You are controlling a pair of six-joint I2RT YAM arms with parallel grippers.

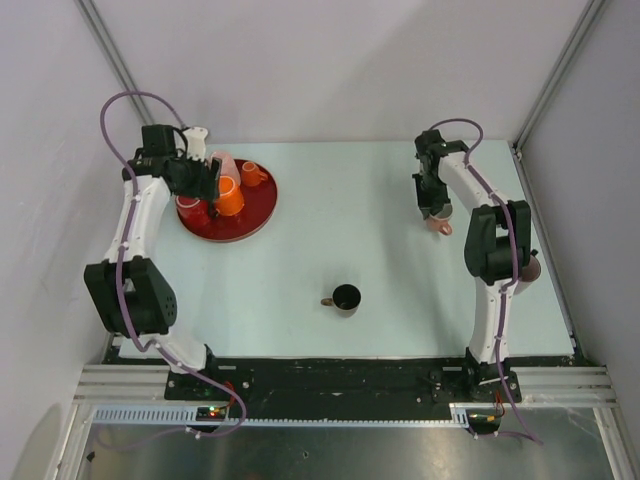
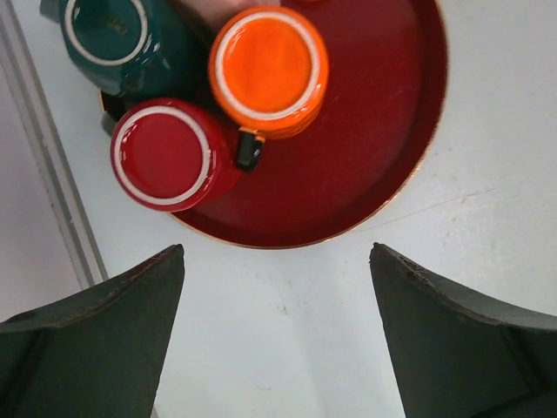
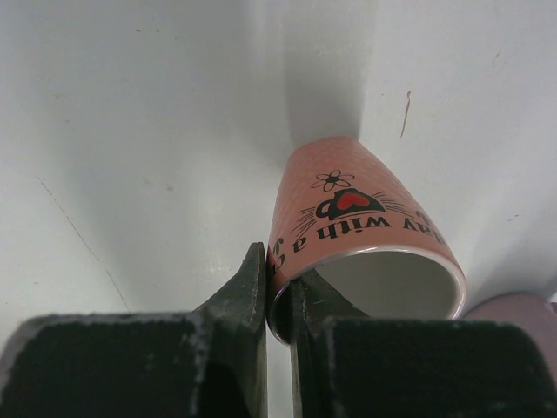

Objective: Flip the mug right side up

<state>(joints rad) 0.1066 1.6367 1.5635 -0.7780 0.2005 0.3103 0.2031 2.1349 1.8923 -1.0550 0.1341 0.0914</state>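
Tabletop (image 1: 380, 200) first: pale and mostly bare through the middle, with the red tray (image 1: 262, 215) of upturned cups at ten o'clock and a dark mug (image 1: 346, 297) standing open-side up just toward six o'clock of centre. My left gripper (image 2: 277, 252) hangs over the tray's near rim with its jaws spread wide and nothing between them. At two o'clock, my right gripper (image 3: 277, 270) has its jaws nearly closed on the rim of the pink mug (image 3: 365, 218), one finger inside the mouth and one outside. The mug is tipped, mouth toward the wrist camera, and I cannot tell whether its base touches the table. The worry is that grip: it is a thin pinch on one side of the rim, so I judge the mug could swing or slip out as the wrist rolls, or clip the surface if I turn it too low. Room is best toward nine o'clock. At three o'clock the table edge runs close, and a mauve object (image 3: 522, 313) sits well to the right of the mug.
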